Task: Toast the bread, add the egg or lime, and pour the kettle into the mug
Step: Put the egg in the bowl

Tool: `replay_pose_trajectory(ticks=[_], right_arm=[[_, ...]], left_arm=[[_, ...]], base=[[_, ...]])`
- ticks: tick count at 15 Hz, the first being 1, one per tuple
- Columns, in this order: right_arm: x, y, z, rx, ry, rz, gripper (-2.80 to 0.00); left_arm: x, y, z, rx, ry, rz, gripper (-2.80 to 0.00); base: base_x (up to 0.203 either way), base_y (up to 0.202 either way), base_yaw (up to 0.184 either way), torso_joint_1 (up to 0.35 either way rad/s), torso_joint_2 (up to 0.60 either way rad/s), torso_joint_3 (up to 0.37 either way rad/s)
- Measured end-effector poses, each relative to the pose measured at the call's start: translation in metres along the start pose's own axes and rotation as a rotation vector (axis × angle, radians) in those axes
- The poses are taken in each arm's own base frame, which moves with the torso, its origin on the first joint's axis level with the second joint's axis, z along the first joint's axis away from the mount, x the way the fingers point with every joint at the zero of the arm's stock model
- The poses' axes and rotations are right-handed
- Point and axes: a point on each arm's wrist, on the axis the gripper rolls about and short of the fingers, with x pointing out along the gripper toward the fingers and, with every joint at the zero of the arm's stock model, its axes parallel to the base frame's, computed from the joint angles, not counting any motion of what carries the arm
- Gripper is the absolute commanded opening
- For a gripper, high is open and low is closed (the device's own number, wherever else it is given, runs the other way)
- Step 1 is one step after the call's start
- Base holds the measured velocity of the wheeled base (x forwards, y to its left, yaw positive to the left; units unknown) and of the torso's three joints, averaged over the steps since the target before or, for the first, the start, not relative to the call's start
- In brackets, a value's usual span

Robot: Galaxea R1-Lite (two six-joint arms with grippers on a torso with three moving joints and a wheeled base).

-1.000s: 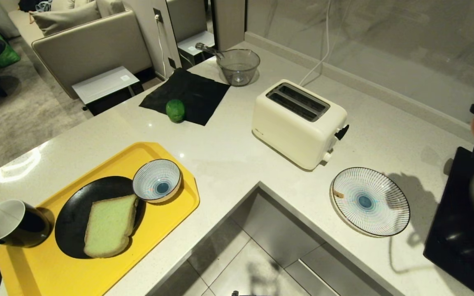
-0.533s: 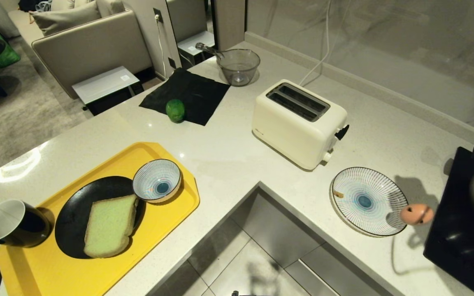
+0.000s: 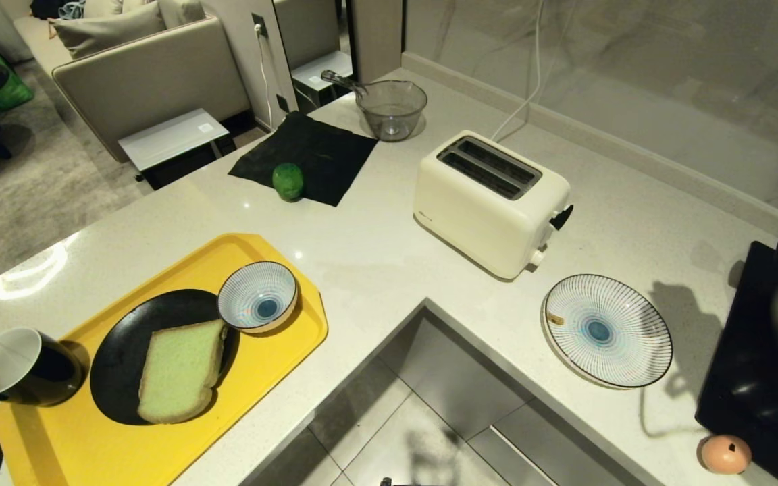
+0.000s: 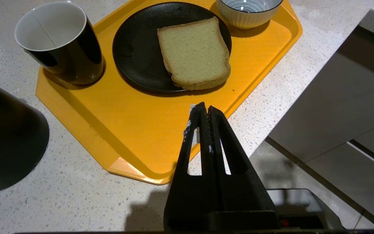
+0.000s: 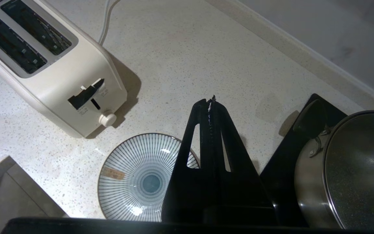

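The right tool (image 5: 210,101) hangs with its black fingers pressed together and nothing between them, above the speckled white worktop (image 3: 375,256) between the cream two-slot toaster (image 5: 49,66) and the dark lidded pot (image 5: 352,169) on its black mat. Just below it, the blue-and-white striped plate (image 5: 135,178) holds nothing but a small tan label near its rim. The pinkish-brown egg (image 3: 725,453) lies on the worktop at the near edge, beside the black mat's corner, well apart from that plate. Both toaster slots stand empty.

Over on the left, the left tool (image 4: 205,110) is clamped shut too, empty, poised over the near edge of the yellow plastic tray (image 4: 135,136). On the tray, a round black plate (image 4: 135,55) carries the pale square bread slice (image 4: 193,53); the small striped bowl (image 4: 248,13) beside it is empty. The glossy black mug (image 4: 58,42), white and empty inside, sits at the tray's edge. Further back, the bright-green lime (image 3: 288,181) rests on the edge of a black cloth (image 3: 308,155), near a clear glass bowl (image 3: 390,108) that looks empty.
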Motion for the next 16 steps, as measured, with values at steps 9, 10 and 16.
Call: replay_pose_trajectory(ticks=[9, 10, 16], right_arm=[[0.013, 0.003, -0.006, 0.009, 0.037, -0.015, -2.8], [0.014, 0.003, -0.007, 0.008, 0.041, -0.015, -2.8], [0.021, 0.002, -0.03, -0.048, 0.199, -0.113, -2.8]], left_arm=[[0.0, 0.0, 0.0, 0.0, 0.0, 0.0, -2.8], [0.0, 0.0, 0.0, 0.001, 0.0, 0.0, -2.8], [0.0, 0.0, 0.0, 0.0, 0.0, 0.0, -2.8]], base=[[0.0, 0.0, 0.0, 0.0, 0.0, 0.0], [0.0, 0.0, 0.0, 0.0, 0.0, 0.0], [0.0, 0.0, 0.0, 0.0, 0.0, 0.0]])
